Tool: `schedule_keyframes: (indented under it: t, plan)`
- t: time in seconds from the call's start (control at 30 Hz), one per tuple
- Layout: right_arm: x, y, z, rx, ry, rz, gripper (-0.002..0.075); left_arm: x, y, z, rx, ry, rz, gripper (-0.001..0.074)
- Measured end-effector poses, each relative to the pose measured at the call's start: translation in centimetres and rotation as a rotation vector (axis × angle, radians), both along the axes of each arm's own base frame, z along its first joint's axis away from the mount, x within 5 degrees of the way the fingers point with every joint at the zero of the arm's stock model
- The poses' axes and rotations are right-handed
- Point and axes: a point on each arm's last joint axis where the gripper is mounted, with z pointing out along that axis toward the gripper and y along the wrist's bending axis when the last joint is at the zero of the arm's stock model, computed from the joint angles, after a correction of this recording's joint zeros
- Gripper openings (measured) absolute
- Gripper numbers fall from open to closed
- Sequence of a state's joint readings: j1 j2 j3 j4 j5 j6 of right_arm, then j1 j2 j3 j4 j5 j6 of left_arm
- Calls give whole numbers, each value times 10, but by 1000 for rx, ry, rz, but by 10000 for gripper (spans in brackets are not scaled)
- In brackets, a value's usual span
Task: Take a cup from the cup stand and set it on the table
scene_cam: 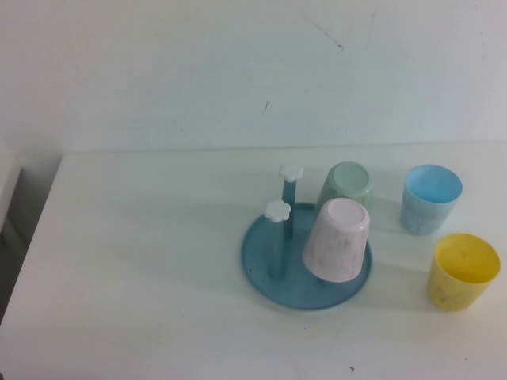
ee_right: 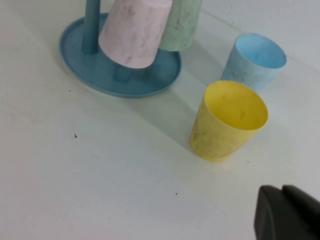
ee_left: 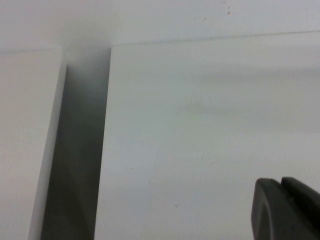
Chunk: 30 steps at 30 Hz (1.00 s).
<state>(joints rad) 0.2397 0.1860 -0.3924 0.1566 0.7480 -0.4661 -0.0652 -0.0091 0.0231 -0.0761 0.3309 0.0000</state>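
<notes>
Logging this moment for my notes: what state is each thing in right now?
light blue cup: upright on the table, mouth up, off the stand.
yellow cup: upright on the table, mouth up.
pink cup: upside down on a stand peg, tilted.
pale green cup: upside down on a stand peg.
cup stand: two flower-knob pegs bare.
left hand: shut, empty, above bare table.
right hand: shut, empty, near the yellow cup.

I'm seeing a yellow cup standing upright, mouth up, at my right. A pink cup is hanging upside down, tilted, and a pale green cup is sitting inverted just behind it.
</notes>
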Motion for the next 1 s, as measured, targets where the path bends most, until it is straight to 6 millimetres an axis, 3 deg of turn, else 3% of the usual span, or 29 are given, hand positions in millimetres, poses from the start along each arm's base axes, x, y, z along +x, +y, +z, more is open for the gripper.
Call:
schedule_keyframes:
  t: [0.83, 1.0]
  plan:
    - [0, 0, 0, 4, -1, -1, -2, 0, 0, 0, -2, 2, 0, -2]
    - [7, -3, -11, 4, -43, -61, -2, 0, 0, 0, -4, 4, -1, -2]
